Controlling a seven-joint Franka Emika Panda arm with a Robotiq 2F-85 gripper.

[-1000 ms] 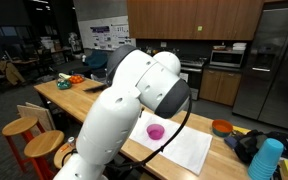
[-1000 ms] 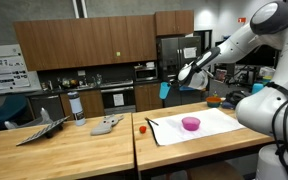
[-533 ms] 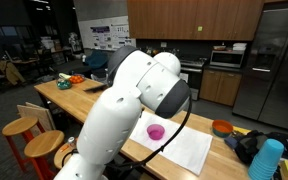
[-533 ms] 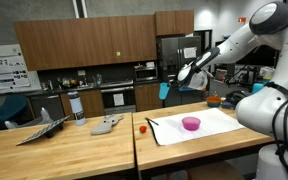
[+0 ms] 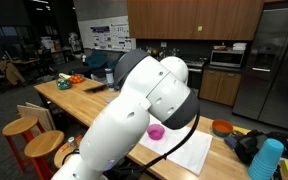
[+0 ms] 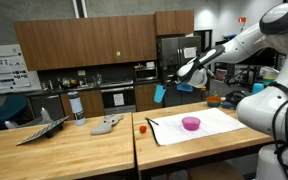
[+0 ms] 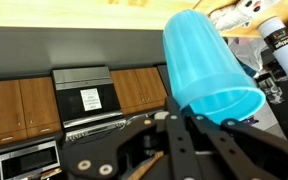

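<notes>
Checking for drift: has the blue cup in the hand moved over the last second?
Yes. In an exterior view the blue cup has shifted slightly toward the oven and a little lower.

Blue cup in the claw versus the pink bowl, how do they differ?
The blue cup is held in the air by the claw; the pink bowl sits on the white mat. The cup is tall and tapered, the bowl low and squat. Both are plain, single-coloured open containers.

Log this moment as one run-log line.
fingers: shut on light blue plastic cup | cup: tilted, aloft, clear of wooden table | small pink bowl: on white mat
</notes>
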